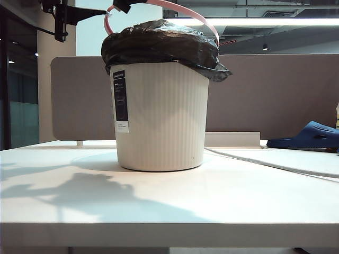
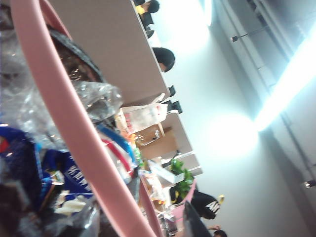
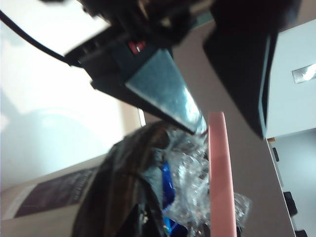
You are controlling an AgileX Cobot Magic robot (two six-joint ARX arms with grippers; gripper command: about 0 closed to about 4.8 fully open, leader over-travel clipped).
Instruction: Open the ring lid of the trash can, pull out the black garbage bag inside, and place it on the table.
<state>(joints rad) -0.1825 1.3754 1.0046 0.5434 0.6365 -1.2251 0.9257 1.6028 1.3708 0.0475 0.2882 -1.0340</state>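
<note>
At the ring lid (image 3: pixel 219 173) above the trash can (image 1: pixel 161 116), right gripper (image 3: pixel 205 126) clenched; left gripper part open.

A grey-brown partition panel (image 1: pixel 275 95) stands behind the tabletop. A dark blue slipper (image 1: pixel 307 136) lies at the far right, near a pale cable (image 1: pixel 265 164) trailing across the surface. A ceiling light strip (image 1: pixel 265 21) glows overhead.

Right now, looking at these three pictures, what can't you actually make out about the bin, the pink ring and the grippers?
- Left gripper: not visible in the left wrist view; the ring lid fills the foreground.
- Exterior view: both grippers cut off by the top edge above the ring lid.
- Right gripper: blurred; shut on nothing.
- Rubbish inside the black garbage bag: blurred in both wrist views.
- Trash can label: too small.
</note>
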